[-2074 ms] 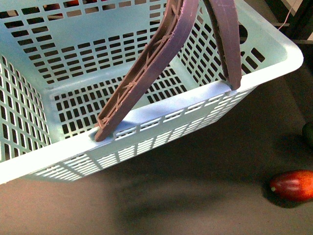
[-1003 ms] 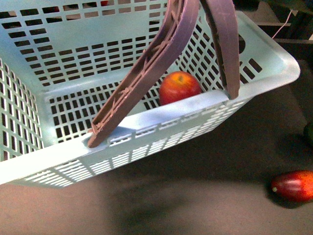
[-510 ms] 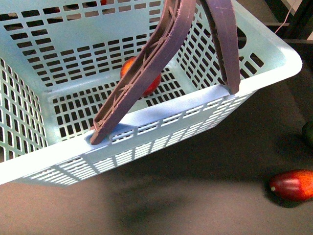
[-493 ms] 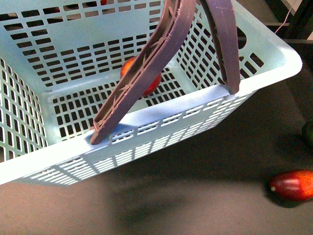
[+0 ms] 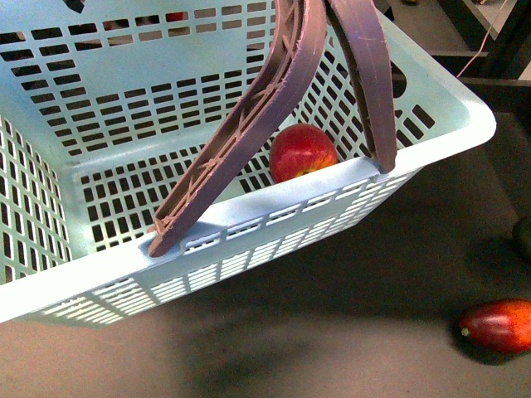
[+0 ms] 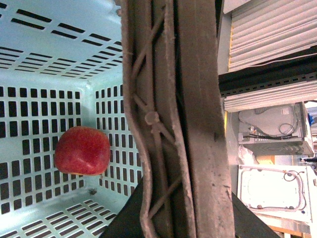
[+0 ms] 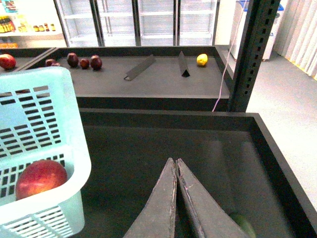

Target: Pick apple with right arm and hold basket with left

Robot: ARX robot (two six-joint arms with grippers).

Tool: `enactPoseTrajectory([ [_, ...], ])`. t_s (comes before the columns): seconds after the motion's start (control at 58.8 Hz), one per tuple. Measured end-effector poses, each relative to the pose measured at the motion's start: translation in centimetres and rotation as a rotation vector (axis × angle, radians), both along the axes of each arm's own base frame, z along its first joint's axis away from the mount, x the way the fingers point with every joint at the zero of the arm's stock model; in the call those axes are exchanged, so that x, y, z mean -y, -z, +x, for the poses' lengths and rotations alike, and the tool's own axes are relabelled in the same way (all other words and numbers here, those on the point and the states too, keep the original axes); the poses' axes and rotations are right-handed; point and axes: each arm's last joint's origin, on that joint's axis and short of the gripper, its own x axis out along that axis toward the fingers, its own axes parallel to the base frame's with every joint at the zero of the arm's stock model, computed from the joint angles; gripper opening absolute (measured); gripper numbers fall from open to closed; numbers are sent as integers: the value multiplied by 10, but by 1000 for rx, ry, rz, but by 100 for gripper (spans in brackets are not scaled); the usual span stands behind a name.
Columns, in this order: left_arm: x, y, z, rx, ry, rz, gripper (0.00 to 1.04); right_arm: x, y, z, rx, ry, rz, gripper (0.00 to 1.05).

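- Front view: the apple (image 5: 303, 152) lies inside the basket (image 5: 249, 217), on the slotted floor against its near wall. It sits just under the two handles (image 5: 278, 91), which are swung up and meet overhead.
- The basket is tilted, with a soft shadow on the table (image 5: 332, 348) beneath it. I judge that it is being held up by the handles rather than resting flat.
- In the left wrist view the handles fill the middle of the picture and the apple shows to the left of them. The left hand itself shows at the bottom, and it looks clamped on the handles.
- The right hand (image 7: 175, 163) is off to the basket's side over bare table. Its fingers are pressed together with nothing between them.
- Judged from this, the apple part looks done, since the fruit is in the basket and the right hand is empty. What is left seems only to keep the basket steady.
- The table is dark and matte, with a raised rim along its far and right edges. A long dark red fruit (image 5: 498, 326) lies near the right edge, and a dark green fruit (image 5: 523, 239) lies beyond it, partly cut off.
- Behind stand another dark counter (image 7: 148, 74) with small fruits, glass-door coolers (image 7: 138, 20), a black post (image 7: 255, 54) and a grey floor.
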Motion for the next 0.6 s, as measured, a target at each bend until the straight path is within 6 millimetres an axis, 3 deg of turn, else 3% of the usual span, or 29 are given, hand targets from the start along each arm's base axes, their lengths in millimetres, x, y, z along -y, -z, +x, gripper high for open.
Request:
enactPoseTrajectory([
  [0.595,0,0,0,0,2,0,16,0,9,-22,29,0,-1,2],
])
